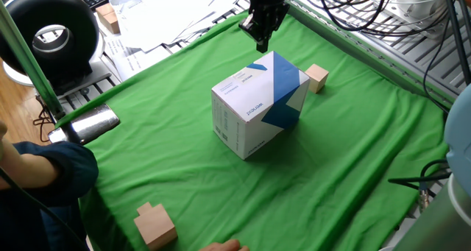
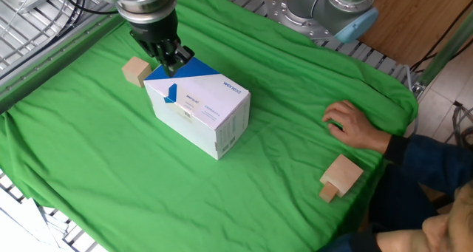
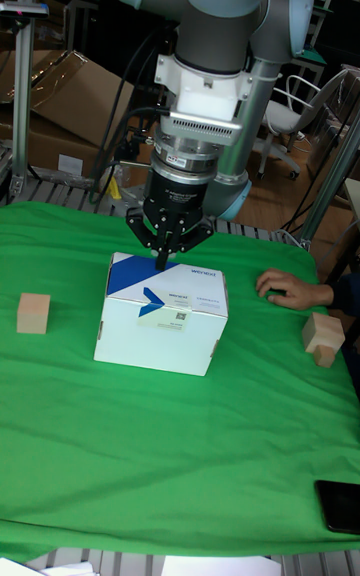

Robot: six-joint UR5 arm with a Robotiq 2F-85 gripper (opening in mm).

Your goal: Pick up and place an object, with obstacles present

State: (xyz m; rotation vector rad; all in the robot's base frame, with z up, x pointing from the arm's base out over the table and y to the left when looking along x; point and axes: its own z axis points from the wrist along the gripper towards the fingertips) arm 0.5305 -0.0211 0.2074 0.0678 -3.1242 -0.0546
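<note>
Cardboard boxes [image 3: 70, 101] and an office chair [image 3: 290, 121] behind.

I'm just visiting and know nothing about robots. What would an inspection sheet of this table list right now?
Surface: green cloth, wrinkled, covering the table.
Job's things: small wooden cube on the cloth beside the white and blue box, apart from it; box upright mid-table.
Clutter: larger wooden block with a small piece against it; a person's hand resting on the cloth; a dark phone at the cloth's edge.
Grippers: gripper above the box's top edge, fingers together, holding nothing.
Cables: black cables hanging behind the table.
Surroundings: papers, cardboard boxes.
</note>
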